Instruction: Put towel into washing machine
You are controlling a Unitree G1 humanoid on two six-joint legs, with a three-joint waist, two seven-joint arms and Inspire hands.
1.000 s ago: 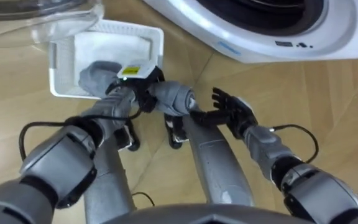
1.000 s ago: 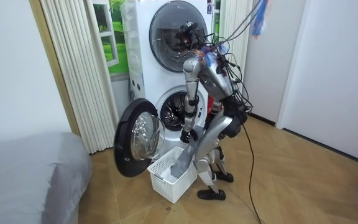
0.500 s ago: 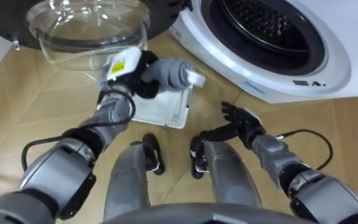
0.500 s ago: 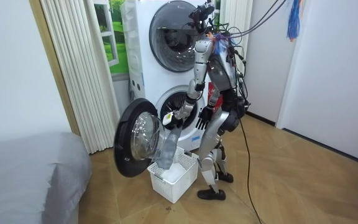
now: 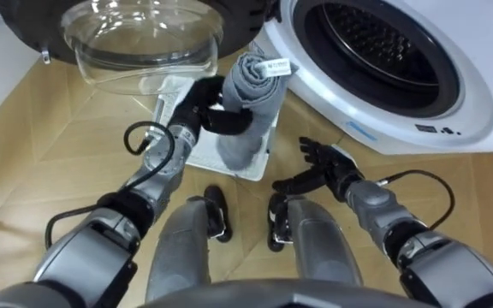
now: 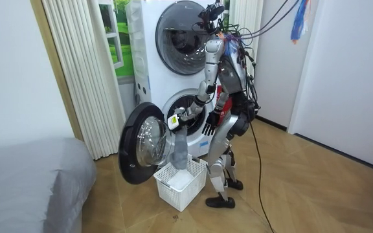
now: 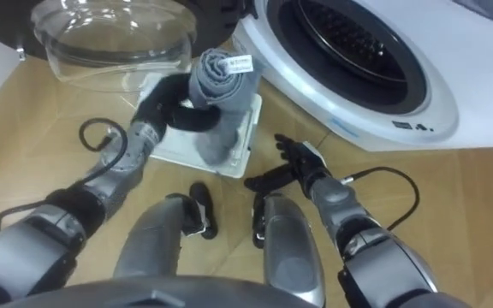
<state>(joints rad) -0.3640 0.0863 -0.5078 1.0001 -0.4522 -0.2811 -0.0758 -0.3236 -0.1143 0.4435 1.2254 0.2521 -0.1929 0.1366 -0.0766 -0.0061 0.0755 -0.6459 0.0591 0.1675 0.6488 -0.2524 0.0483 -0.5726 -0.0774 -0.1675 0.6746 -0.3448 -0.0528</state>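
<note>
Bright, even room light, soft shadows — glare on glass door (image 5: pixel 144 47).

No words or numbers can be read. A small white tag (image 5: pixel 276 67) at the top of the rolled grey towel (image 5: pixel 248 128) carries faint print, too small to make out. On the white front of the washing machine (image 5: pixel 478 85) sit a few small dark marks (image 5: pixel 436 130) and a short blue strip (image 5: pixel 363 131), equally illegible

A grey towel (image 5: pixel 248 115) is hanging bunched from the left robot hand (image 5: pixel 200 104), its white tag on top, just beside the open washing machine (image 5: pixel 465 103).
</note>
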